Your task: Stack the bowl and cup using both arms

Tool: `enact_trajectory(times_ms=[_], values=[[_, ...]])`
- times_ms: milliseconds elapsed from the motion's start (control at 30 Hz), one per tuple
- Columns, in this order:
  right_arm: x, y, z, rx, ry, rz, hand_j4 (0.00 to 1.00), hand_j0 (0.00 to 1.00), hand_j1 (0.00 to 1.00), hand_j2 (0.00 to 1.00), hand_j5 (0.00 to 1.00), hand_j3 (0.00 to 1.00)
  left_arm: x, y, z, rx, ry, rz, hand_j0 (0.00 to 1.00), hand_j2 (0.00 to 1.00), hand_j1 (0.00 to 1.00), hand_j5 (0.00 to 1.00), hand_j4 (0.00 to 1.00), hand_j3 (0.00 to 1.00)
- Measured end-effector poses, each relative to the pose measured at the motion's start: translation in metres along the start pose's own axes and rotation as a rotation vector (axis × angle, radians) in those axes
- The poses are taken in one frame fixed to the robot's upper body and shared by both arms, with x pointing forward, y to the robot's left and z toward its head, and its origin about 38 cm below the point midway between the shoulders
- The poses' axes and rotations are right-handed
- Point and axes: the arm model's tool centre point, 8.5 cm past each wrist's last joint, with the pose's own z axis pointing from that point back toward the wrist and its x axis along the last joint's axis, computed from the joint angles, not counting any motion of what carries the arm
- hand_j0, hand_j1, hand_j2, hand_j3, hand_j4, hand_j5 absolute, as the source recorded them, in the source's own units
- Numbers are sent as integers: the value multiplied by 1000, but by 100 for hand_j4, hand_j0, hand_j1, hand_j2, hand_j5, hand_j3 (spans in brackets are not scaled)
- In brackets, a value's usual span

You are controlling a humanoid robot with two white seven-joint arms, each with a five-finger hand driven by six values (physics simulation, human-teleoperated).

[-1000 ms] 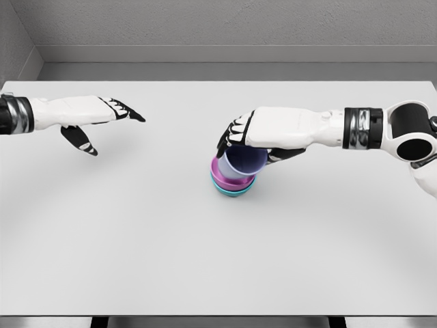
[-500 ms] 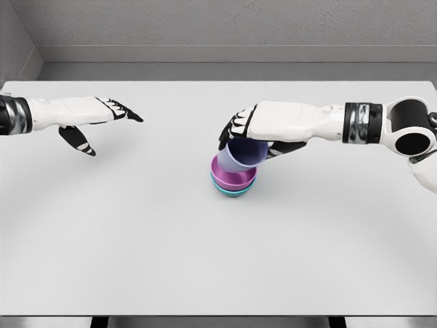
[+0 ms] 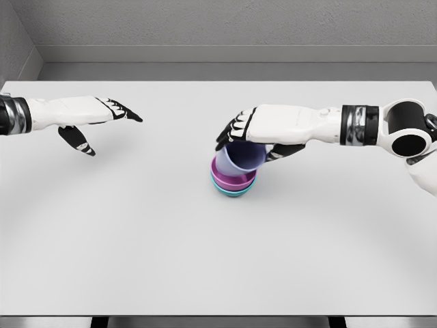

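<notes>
Right hand (image 3: 254,133) wrapped around lavender cup (image 3: 242,154), cup tilted, hanging just under palm. Directly below it: pink bowl (image 3: 232,177) nested in teal bowl (image 3: 233,190) on white table (image 3: 205,260). Cup bottom looks down in pink bowl, can't tell if seated. Left hand (image 3: 89,116) off far to side, fingers loose, empty. Guess: bowls stacked, cup nearly in, letting go left.
</notes>
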Motion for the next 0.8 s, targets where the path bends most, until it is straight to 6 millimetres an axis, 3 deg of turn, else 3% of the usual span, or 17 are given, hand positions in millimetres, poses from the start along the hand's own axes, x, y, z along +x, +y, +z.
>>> enact_trajectory(times_ms=[367, 600, 800], values=[[-8, 2, 6, -4, 27, -15, 100, 100, 100, 100, 100, 100, 0, -1, 0, -1, 0, 1, 100, 100, 100, 100, 100, 100], [-40, -2, 54, -43, 171, -48, 100, 100, 100, 100, 100, 100, 0, 0, 0, 0, 0, 1, 100, 100, 100, 100, 100, 100], [-64, 16, 79, -36, 264, -120, 100, 100, 100, 100, 100, 100, -1, -1, 1, 1, 4, 4, 100, 100, 100, 100, 100, 100]])
